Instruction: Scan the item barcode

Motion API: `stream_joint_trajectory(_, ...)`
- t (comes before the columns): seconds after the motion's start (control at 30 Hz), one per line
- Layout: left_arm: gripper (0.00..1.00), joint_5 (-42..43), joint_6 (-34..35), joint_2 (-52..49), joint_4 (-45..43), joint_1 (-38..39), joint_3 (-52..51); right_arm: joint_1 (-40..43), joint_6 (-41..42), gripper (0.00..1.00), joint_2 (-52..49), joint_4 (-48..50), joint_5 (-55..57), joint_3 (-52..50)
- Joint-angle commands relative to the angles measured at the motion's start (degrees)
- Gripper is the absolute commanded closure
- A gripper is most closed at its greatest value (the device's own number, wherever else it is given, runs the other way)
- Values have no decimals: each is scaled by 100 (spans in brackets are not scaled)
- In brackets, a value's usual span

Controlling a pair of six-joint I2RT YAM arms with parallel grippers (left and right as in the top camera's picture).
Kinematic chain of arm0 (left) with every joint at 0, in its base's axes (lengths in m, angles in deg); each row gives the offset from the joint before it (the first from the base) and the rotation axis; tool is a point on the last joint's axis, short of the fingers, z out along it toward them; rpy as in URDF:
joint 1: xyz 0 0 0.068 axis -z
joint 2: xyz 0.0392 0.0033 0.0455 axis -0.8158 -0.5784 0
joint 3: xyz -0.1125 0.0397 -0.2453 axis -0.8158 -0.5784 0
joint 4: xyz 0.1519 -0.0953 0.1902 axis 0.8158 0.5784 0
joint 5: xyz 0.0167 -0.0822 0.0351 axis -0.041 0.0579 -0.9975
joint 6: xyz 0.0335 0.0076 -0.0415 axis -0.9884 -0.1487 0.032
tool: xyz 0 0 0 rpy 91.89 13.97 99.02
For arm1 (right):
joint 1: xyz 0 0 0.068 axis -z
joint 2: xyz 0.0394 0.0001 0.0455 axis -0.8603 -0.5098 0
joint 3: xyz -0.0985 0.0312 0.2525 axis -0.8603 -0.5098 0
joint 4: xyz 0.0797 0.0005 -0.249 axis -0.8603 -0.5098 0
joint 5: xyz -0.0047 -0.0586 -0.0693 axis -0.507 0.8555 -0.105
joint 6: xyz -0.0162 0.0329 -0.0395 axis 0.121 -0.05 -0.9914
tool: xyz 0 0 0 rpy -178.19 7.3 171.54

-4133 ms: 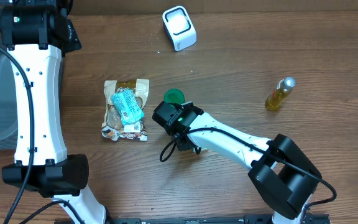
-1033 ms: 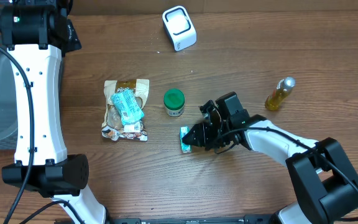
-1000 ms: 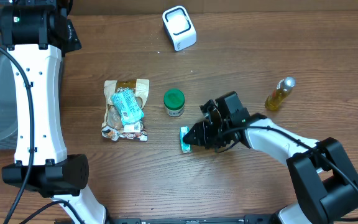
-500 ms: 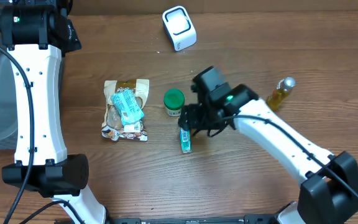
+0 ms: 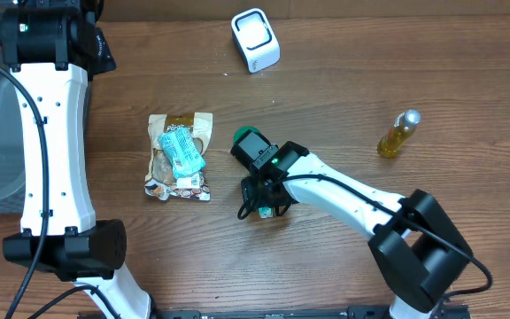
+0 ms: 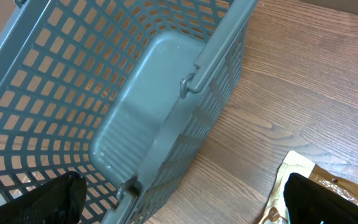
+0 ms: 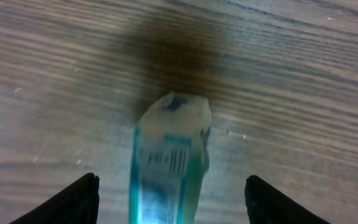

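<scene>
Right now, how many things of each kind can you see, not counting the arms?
Scanner: 1
Basket: 1
Snack bag: 1
Teal packets: 2
Green-lidded jar: 1
Yellow bottle: 1
Total: 7

overhead looks straight down; left wrist angles at basket (image 6: 135,124) and pouch (image 6: 309,169), both shared; right wrist close above packet (image 7: 166,168).

A brown wooden table (image 5: 467,71) fills every view, its long grain running across with thin dark seams between boards. The finish is matte. Up close it shows small pale specks and one darker patch (image 7: 185,50) — stain or shadow, unclear. Light is soft and even, and shadows fall short and faint. A grey mesh basket (image 6: 73,93) stands at the overhead view's far left.
</scene>
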Motion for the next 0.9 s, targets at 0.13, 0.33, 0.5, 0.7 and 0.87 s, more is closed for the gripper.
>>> stream_joint_trajectory(0.13,0,-111,-105,35,-11,7,107,-15,149,37,-365,133,223,-37)
stream_joint_trajectory(0.33,0,-111,-105,35,-11,7,107,-15,149,86,-420,140,203,-44)
stream_joint_trajectory(0.5,0,-111,-105,35,-11,7,107,-15,149,52,-420,140,205,-44)
stream_joint_trajectory(0.7,0,-111,-105,35,-11,7,107,-13,127,42,-420,293,234,-44)
stream_joint_trajectory(0.87,0,-111,-105,35,-11,7,107,-4,127,71,-415,413,299,-39)
